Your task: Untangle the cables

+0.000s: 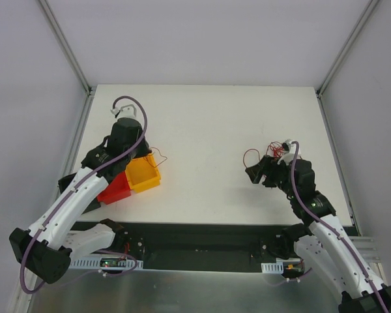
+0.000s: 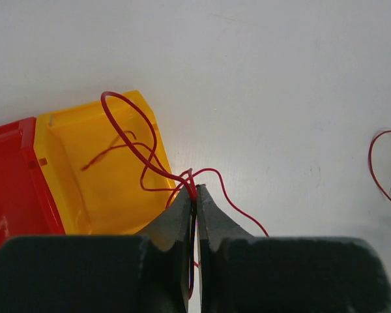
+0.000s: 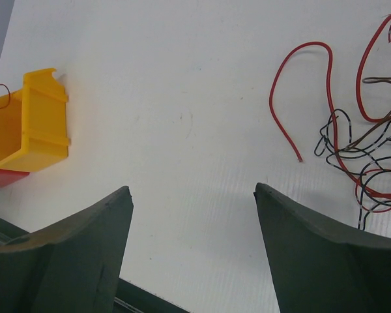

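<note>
The left tool [image 2: 194, 189] is clamped tight on a single red wire [image 2: 138, 154], its two fingers pressed together with the strand pinched between their tips. From that pinch the red wire loops up and over the yellow bin [image 2: 85, 112], with part of it hanging inside the bin; another stretch trails off to the right across the white tabletop [image 1: 208, 124]. A red bin [image 2: 13, 182] sits touching the yellow one on its far side from the tool. Both bins stand near the left front of the tabletop.

The right tool [image 3: 191, 188] stands wide open with nothing between its fingers, only bare tabletop showing in the gap. Just beside it, on the right half of the tabletop and well apart from the bins, lies the tangle of cables [image 3: 365, 150]: thin red, black and brownish strands looped over one another. One curved red strand [image 3: 272, 91] arches out from the tangle's left edge, its free end resting on the tabletop.
</note>
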